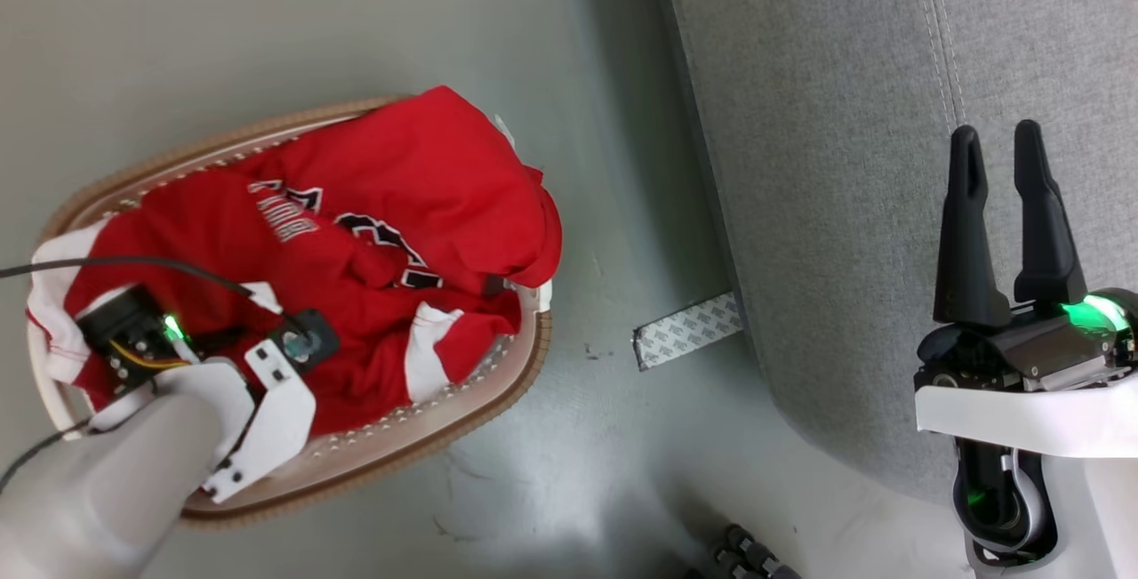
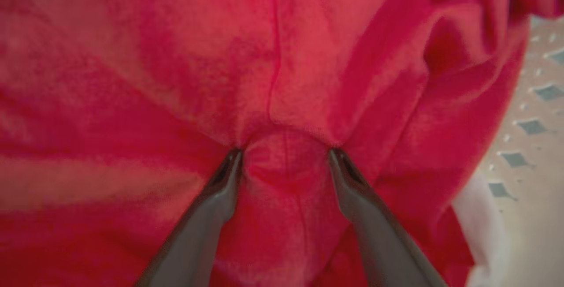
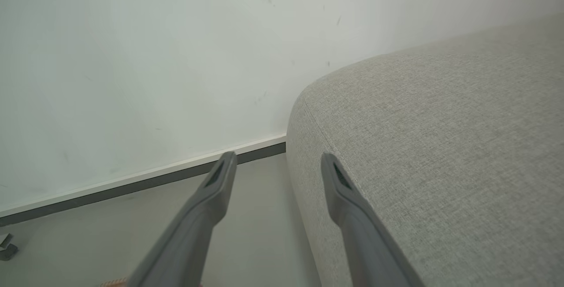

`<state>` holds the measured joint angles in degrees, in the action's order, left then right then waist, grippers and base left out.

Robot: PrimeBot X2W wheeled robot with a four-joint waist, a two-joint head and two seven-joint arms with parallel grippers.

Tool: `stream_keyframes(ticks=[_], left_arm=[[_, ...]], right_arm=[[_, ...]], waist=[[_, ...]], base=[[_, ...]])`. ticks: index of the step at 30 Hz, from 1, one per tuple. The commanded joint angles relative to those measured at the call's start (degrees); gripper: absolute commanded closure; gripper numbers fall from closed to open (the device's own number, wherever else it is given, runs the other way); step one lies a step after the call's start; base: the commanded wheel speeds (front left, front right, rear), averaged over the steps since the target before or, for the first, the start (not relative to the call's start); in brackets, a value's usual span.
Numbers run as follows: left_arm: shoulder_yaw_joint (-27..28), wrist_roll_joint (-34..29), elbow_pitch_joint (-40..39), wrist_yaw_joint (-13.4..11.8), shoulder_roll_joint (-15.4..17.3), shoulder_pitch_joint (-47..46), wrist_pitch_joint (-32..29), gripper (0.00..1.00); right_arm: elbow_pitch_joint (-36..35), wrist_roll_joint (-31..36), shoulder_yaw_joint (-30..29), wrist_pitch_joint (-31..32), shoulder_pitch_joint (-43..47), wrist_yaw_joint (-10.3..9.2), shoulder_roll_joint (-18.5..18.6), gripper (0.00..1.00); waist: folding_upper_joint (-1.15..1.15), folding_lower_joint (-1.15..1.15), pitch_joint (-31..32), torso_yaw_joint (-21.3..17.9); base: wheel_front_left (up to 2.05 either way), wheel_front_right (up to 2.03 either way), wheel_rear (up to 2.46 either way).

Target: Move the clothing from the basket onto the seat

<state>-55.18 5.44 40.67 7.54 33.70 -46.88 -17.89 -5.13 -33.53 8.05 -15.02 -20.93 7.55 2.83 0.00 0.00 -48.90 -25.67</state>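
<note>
A clothing [image 2: 176, 80] fold sits within the parted left gripper [image 2: 285, 157]

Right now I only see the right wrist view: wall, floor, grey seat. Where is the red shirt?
Observer: The clothing lies heaped in the basket on the floor, left of the seat.
Operator: What's the left arm doing?
Observer: The left gripper is down in the basket, fingers apart, pressed into the cloth with a fold bulging between them.
Operator: Anything on the floor between?
Observer: A patterned tape strip by the seat's base.
</note>
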Motion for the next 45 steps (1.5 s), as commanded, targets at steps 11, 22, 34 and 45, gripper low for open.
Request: stream_keyframes(ticks=[11, 22, 34, 45], left_arm=[[-5.2, -4.3, 5.13, -0.3, 1.22, -3.55, -3.93, 0.15], [-5.28, -1.62, 7.87, -0.68, -2.8, -2.83, 1.89, 1.0], [-4.03, 3.63, 11.82, -1.53, -11.78, 1.02, 9.42, 1.0], [-1.12, 10.28, 14.24, -1.92, -19.08, 6.43, 18.27, 1.0]], right_arm=[[-0.02, -1.21, 1.33, -0.11, -0.83, -0.12, -0.01, 0.0], [1.25, -0.01, 0.8, -0.11, -1.08, -0.12, -0.01, 0.0], [4.32, 4.88, -0.94, -0.11, 1.01, -0.12, 0.04, 0.0], [8.2, 9.78, -3.39, -0.11, 4.64, -0.12, 0.05, 0.0]], waist=[[0.0, 0.0, -1.79, -1.48], [0.0, 0.0, 2.49, -0.16], [0.0, 0.0, 14.92, 4.3], [0.0, 0.0, 29.81, 10.37]], base=[[0.0, 0.0, 0.0], [0.0, 0.0, 0.0], [0.0, 0.0, 0.0], [0.0, 0.0, 0.0]])
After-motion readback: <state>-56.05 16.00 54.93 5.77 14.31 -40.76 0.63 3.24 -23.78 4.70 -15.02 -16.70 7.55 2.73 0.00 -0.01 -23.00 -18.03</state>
